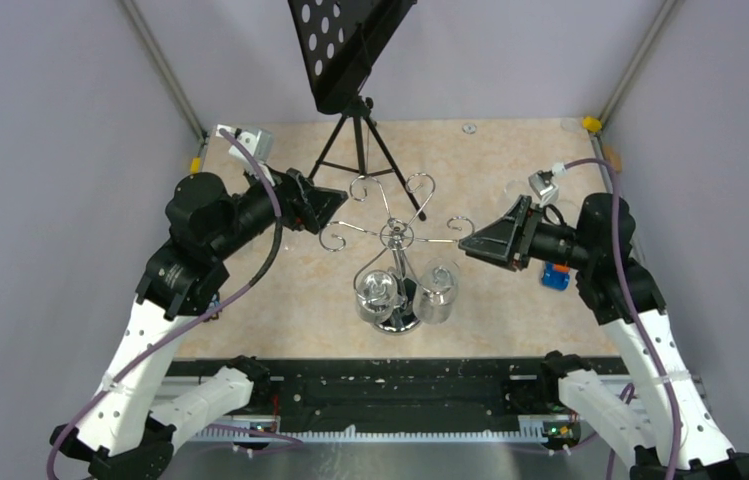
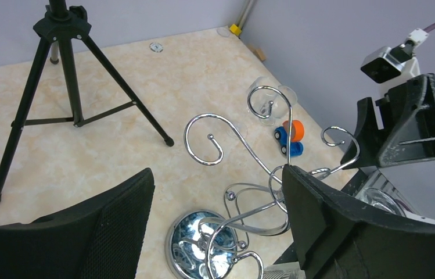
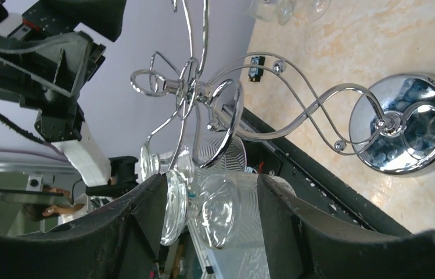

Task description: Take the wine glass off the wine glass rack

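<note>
The wine glass (image 1: pixel 440 290) hung on the wine glass rack (image 1: pixel 397 237), at its 5 o'clock side. The right gripper (image 1: pixel 465 245) at 3 o'clock and the left gripper (image 1: pixel 335 203) at 10 both stood released.

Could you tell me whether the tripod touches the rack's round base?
Apart: left wrist view shows bare table between nearest tripod foot and rack base.

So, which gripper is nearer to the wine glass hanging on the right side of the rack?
Right. The right gripper is open, close beside that wine glass; the left gripper is on the other side of the rack, past its post.
</note>
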`<state>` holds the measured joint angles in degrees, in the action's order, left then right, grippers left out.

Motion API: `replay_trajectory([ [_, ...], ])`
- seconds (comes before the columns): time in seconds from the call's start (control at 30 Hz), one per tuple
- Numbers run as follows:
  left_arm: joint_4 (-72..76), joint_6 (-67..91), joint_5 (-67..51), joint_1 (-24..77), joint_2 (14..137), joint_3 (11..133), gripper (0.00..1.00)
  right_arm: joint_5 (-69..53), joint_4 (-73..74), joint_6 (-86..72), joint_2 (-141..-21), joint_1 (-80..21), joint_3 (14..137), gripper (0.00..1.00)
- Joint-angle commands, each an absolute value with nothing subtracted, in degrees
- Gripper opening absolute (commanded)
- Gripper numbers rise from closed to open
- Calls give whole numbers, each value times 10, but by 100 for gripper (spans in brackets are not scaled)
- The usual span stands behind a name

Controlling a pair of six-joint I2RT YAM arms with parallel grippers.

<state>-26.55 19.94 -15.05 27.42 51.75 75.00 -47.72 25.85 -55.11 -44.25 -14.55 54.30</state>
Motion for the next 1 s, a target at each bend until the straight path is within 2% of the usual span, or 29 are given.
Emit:
replay_trajectory([
  [0.0,-229,186,-134,271,518,765,84,-513,199,-591,-407,-152,531,61],
  [0.1,-229,182,-127,271,518,766,85,-532,134,-649,-388,-151,504,61],
  [0.3,-229,180,-123,271,520,768,85,-539,161,-671,-386,-153,502,61],
  [0.6,-230,182,-123,271,526,769,85,-544,129,-702,-398,-192,490,55],
  [0.97,-230,191,-114,271,522,768,85,-551,134,-700,-417,-205,499,31],
])
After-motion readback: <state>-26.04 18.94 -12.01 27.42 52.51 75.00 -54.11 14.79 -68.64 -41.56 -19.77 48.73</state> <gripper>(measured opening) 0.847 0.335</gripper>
